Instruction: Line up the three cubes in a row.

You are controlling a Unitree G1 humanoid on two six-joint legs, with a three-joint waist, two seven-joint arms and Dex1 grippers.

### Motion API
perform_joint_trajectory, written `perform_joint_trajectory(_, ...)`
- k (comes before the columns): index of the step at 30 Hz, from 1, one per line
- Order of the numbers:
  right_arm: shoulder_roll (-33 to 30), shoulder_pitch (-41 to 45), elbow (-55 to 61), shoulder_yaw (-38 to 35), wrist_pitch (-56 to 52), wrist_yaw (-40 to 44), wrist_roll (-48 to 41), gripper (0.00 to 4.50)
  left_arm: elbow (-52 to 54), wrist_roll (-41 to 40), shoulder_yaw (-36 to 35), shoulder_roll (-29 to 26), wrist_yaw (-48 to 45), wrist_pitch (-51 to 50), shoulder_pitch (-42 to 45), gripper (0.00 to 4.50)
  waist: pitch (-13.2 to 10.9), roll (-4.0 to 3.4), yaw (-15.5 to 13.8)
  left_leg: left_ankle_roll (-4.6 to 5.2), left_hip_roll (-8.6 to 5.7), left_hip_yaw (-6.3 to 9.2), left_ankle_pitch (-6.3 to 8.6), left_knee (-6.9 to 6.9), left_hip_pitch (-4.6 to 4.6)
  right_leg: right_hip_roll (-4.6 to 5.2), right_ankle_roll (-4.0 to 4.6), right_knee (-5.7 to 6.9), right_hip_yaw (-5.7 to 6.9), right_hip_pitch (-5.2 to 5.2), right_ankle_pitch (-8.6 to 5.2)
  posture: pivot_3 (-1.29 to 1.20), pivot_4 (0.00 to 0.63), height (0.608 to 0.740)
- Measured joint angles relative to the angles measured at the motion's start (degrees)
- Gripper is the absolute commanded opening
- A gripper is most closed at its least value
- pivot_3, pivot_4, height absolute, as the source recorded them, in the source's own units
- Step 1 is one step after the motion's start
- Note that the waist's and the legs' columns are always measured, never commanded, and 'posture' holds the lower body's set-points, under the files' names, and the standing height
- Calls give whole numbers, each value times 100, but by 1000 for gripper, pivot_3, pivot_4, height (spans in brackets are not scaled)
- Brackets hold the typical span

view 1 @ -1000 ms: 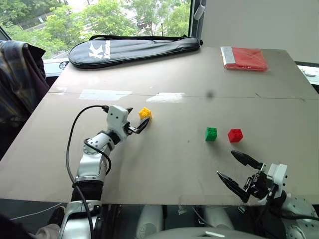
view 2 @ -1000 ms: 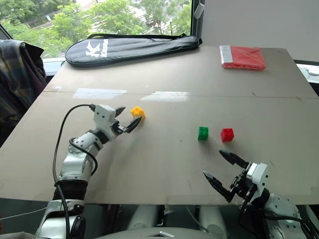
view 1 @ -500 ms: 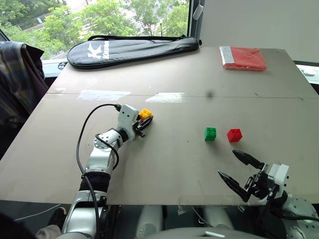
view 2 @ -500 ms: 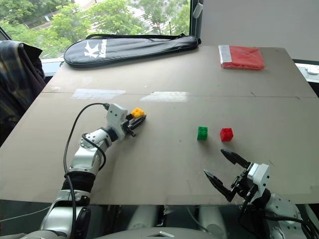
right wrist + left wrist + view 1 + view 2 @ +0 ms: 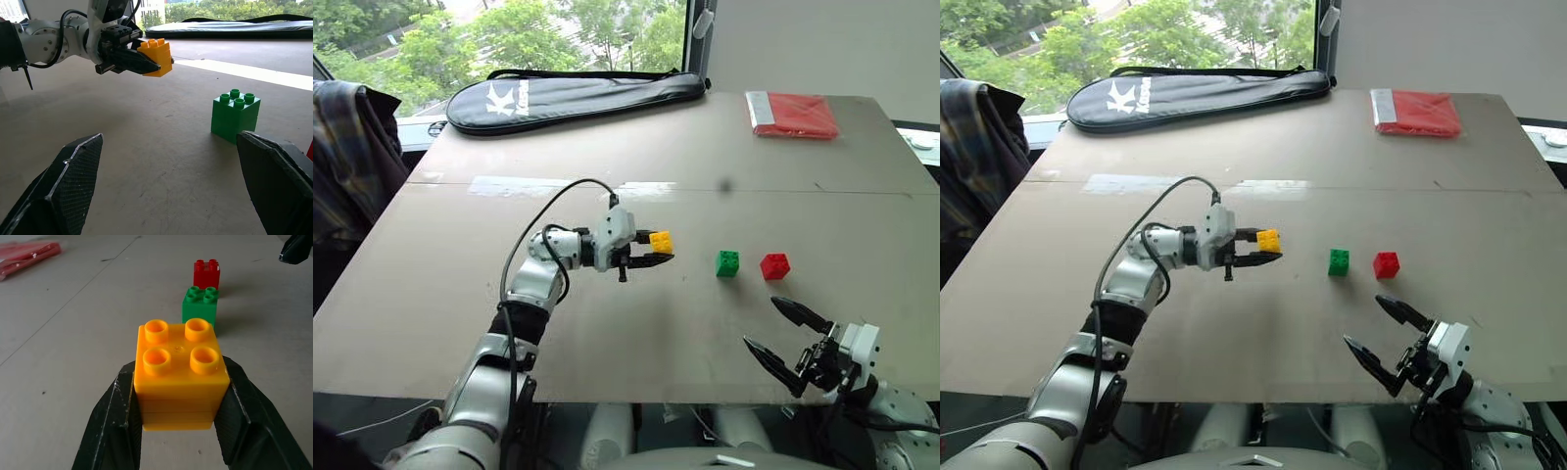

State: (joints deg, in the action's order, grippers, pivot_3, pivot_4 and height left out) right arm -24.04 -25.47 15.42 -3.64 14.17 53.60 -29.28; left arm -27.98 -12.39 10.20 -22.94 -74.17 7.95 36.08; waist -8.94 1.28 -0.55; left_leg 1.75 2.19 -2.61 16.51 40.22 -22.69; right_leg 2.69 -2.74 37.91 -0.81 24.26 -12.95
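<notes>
Left pincer (image 5: 658,258): closed on my yellow cube (image 5: 661,241), one black finger pressed to each side, carrying it clear above the table (image 5: 607,352).
Right pincer (image 5: 783,333): I see its two black fingers spread wide and holding nothing, low at the near edge of the table.
Yellow cube position: sits between the left fingertips, to the left of the green cube (image 5: 727,262) and apart from it.
Green cube position: rests on the table just left of the red cube (image 5: 774,265), a small gap between them; both lie beyond the right pincer.
Line-up: from my left wrist camera the yellow, green and red cubes fall nearly one behind the other.
Cube looks: each is a small plastic toy brick with four round studs on top, all upright.
Background: red packet (image 5: 793,115) at the far right of the table, black racket bag (image 5: 573,96) at the far left.
</notes>
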Motion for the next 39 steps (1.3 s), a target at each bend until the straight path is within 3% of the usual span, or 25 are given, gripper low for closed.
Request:
perform_joint_trajectory(10, 205, -227, -12, 11, 254, -175, 191, 4500, -2673, 734, 386, 595, -668, 1384, 1161, 1309, -4, 6, -24, 1, 0, 6, 0, 0, -12, -2, -8, -5, 3, 5, -5, 0, 150, 708)
perform_joint_trajectory(22, 280, -314, 151, 36, 343, -410, 326, 4500, -3428, 963, 267, 876, -572, 1720, 1476, 1309, -4, 7, -32, 2, -1, 12, 1, 6, -12, -1, -8, -4, 5, 1, -5, 0, 150, 708)
perform_joint_trajectory(23, 273, -300, 153, 36, 341, -413, 328, 4500, -3450, 981, 259, 882, -573, 1711, 1492, 2326, -4, 7, -32, 2, -1, 12, 1, 7, -11, -1, -8, -4, 5, 0, -5, 0, 150, 708)
perform_joint_trajectory(24, 257, -282, 156, 37, 337, -413, 329, 4500, -3476, 1029, 265, 881, -547, 1676, 1503, 2621, -4, 7, -30, 2, -1, 12, 1, 7, -11, -1, -8, -3, 5, -1, -5, 0, 150, 708)
perform_joint_trajectory(28, 223, -238, 164, 38, 317, -412, 329, 4500, -3519, 1059, 206, 893, -586, 1599, 1506, 4483, -4, 6, -25, 2, 0, 16, 1, 6, -11, -2, -5, -2, 8, 0, -4, 0, 150, 708)
perform_joint_trajectory(36, 164, -178, 164, 40, 235, -374, 296, 4500, -3434, 1159, 131, 789, -451, 1549, 1479, 4483, -4, 6, -4, 2, 1, 17, 1, 7, -7, -3, -8, 2, 7, 0, -5, 0, 150, 708)
perform_joint_trajectory(39, 125, -167, 164, 38, 220, -347, 274, 4500, -2892, 940, -3, 462, -779, 1266, 1141, 4483, -5, 4, 61, 1, 8, 18, 1, 3, -10, -6, 2, 4, 9, 6, 0, 0, 150, 708)
